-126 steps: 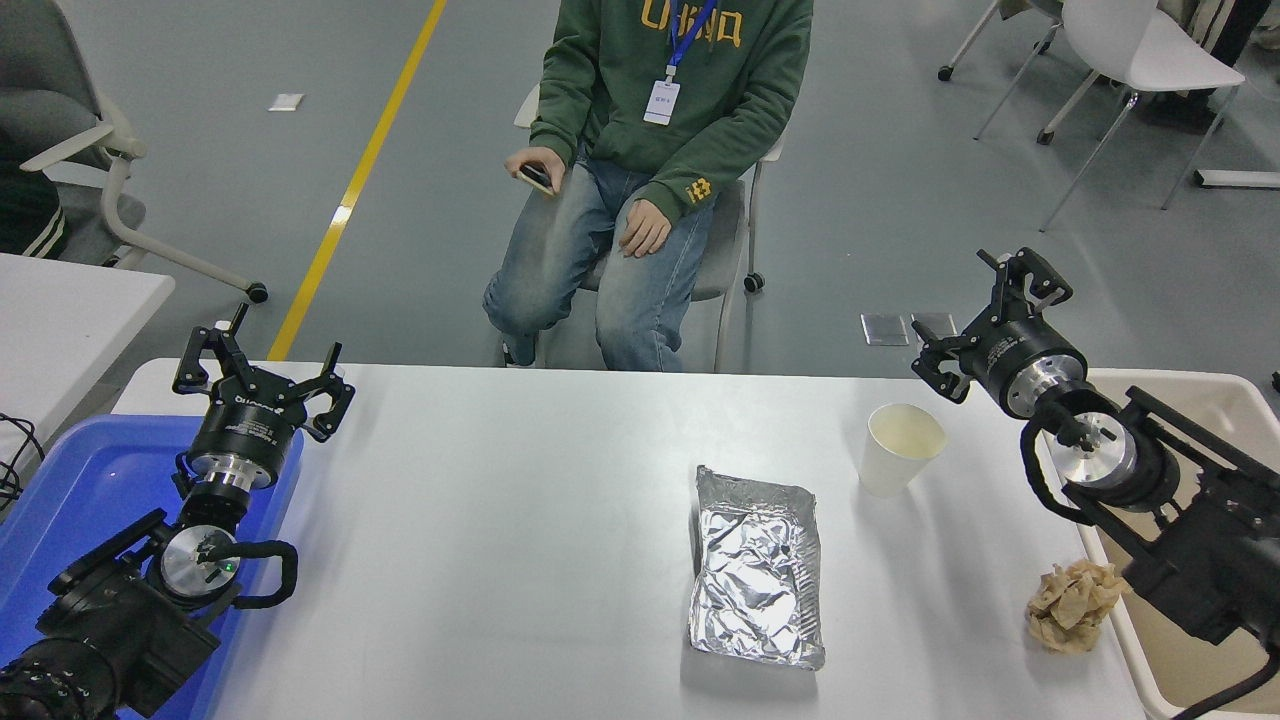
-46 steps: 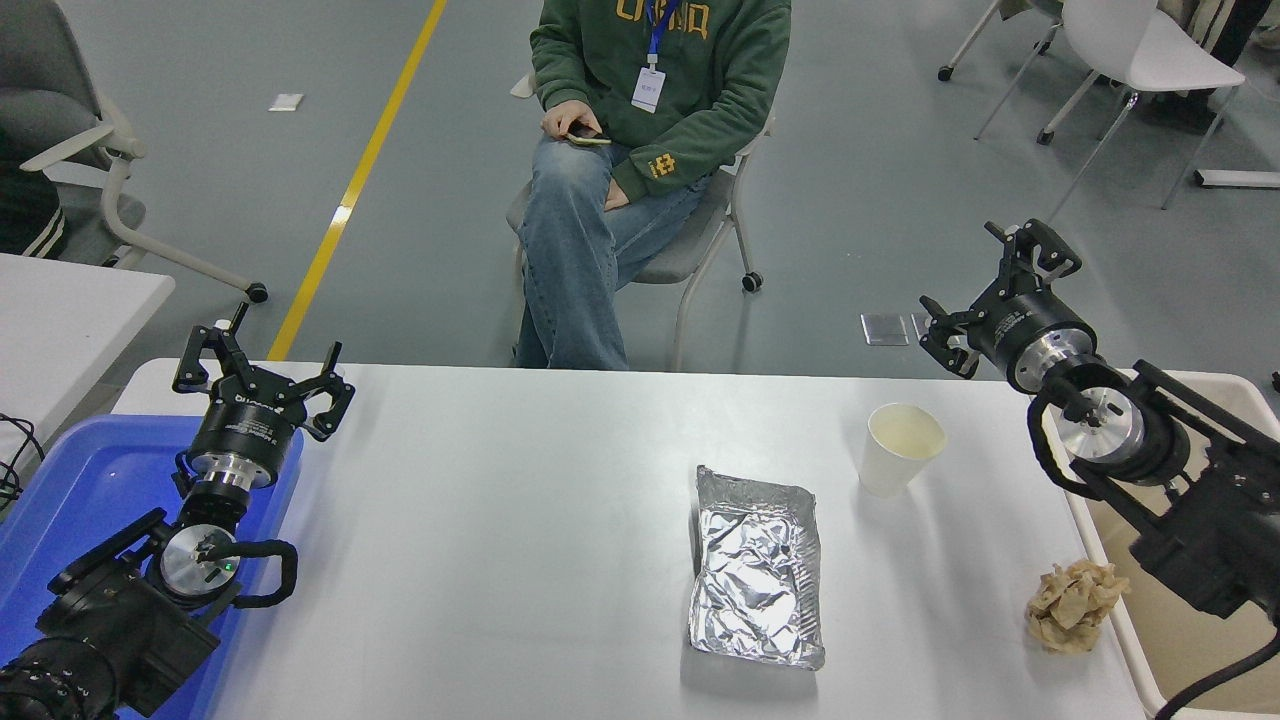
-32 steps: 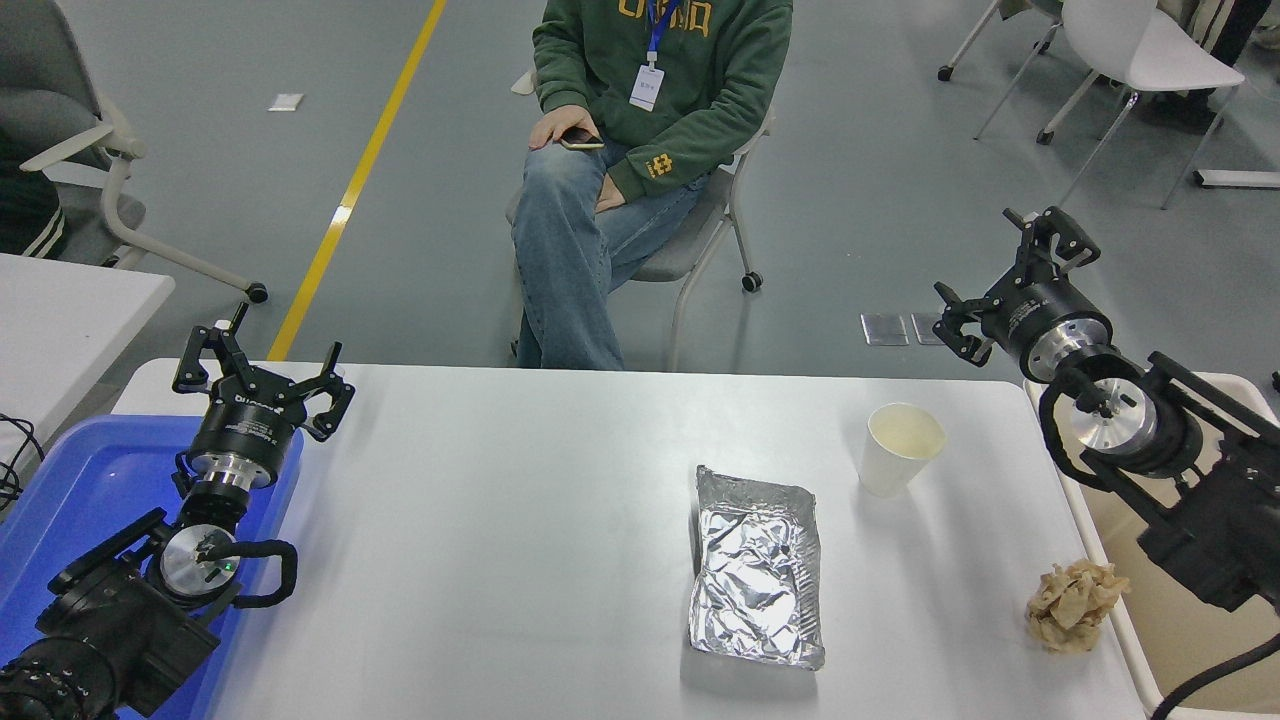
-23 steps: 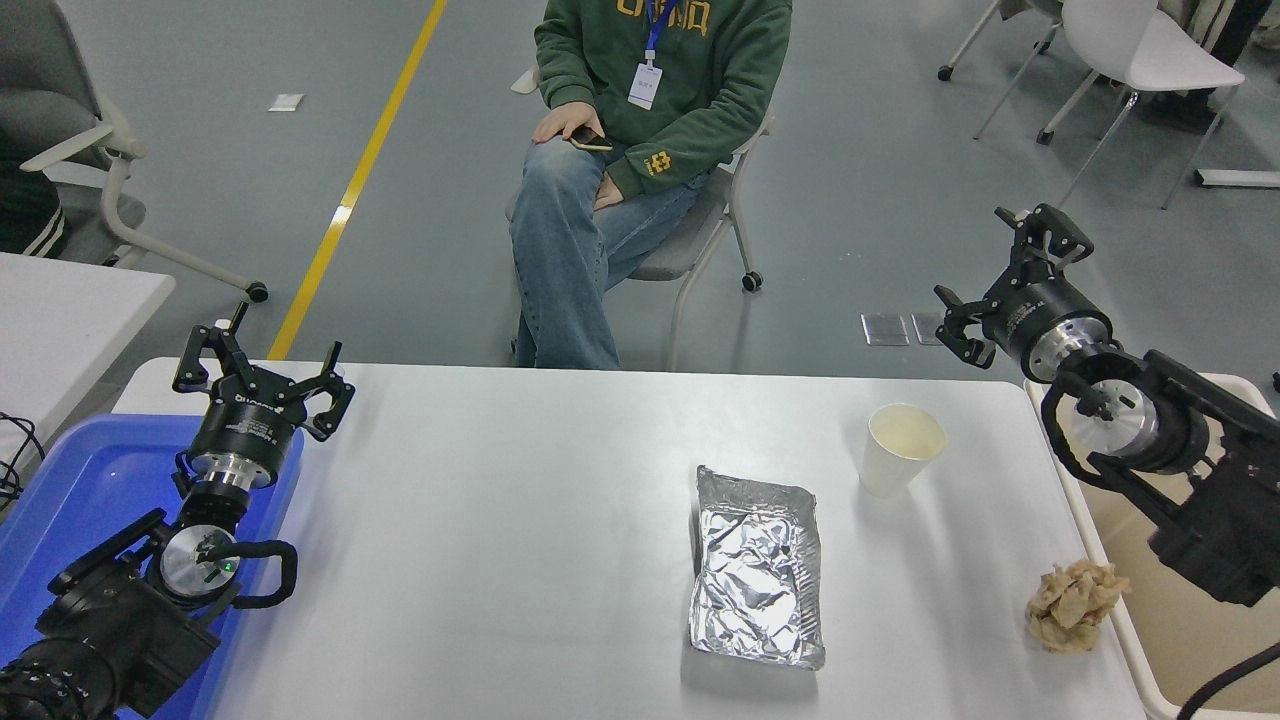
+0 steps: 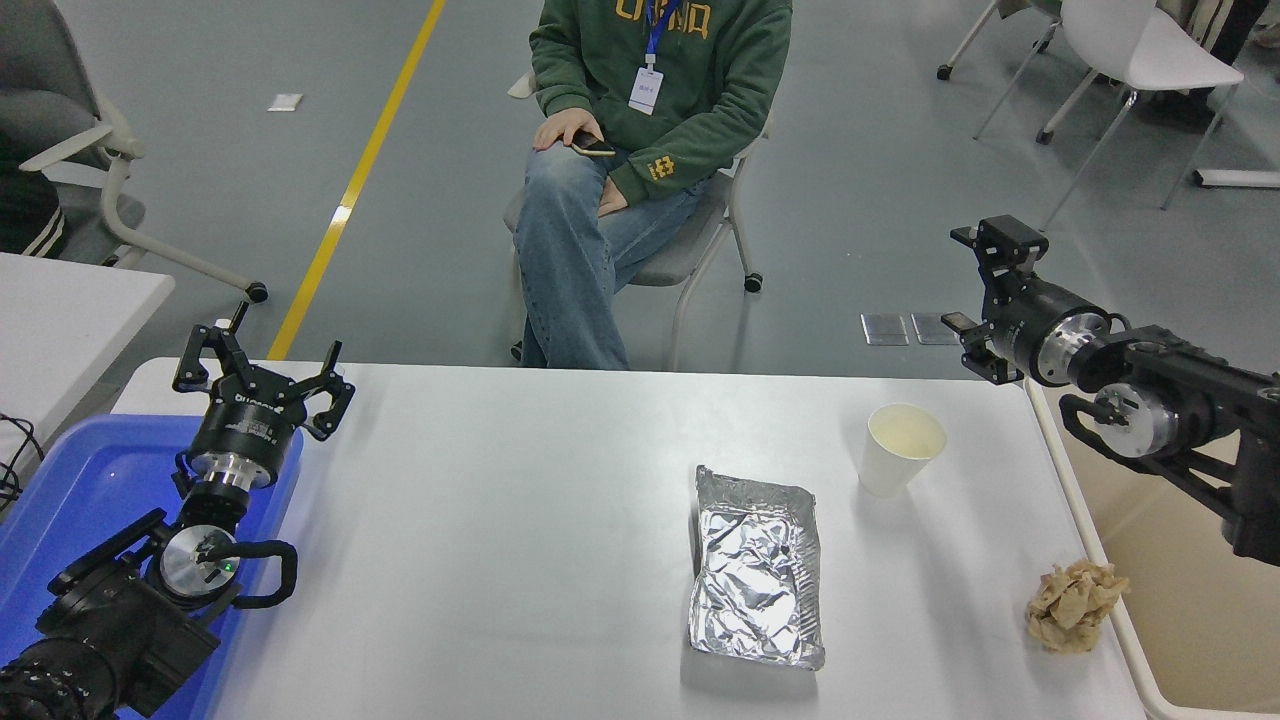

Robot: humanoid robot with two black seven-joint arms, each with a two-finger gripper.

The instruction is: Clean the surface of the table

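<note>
Moved since earlier: right arm turned nearly in place, its gripper now pointing left past the far right corner instead of up; seated person shifted slightly; items on the tabletop unchanged.
Table surface (image 5: 480, 520): white tabletop filling the near and middle of the scene, far edge running left to right below the seated person.
On the surface, middle right: crumpled foil packet (image 5: 757, 568), lying flat, near edge close to the near side.
Just far right of the foil: white paper cup (image 5: 901, 448), upright, apart from the foil.
Near right edge: crumpled brown paper wad (image 5: 1073, 606), touching or just beside the rim of the beige bin (image 5: 1200, 590).
Right gripper (image 5: 975, 300): held off the far right corner, above the floor, well apart from the cup; jaws spread, grasping nothing.
Left gripper (image 5: 262, 375): parked at the far left, over the rim of the blue tray (image 5: 70, 480); jaws spread wide, empty.
Left of the tray: smaller white table (image 5: 60, 320).
Far side: person in green hoodie (image 5: 640, 120) seated on a chair, phone in hand on the lap.
Far right background: white chair (image 5: 1130, 60).
</note>
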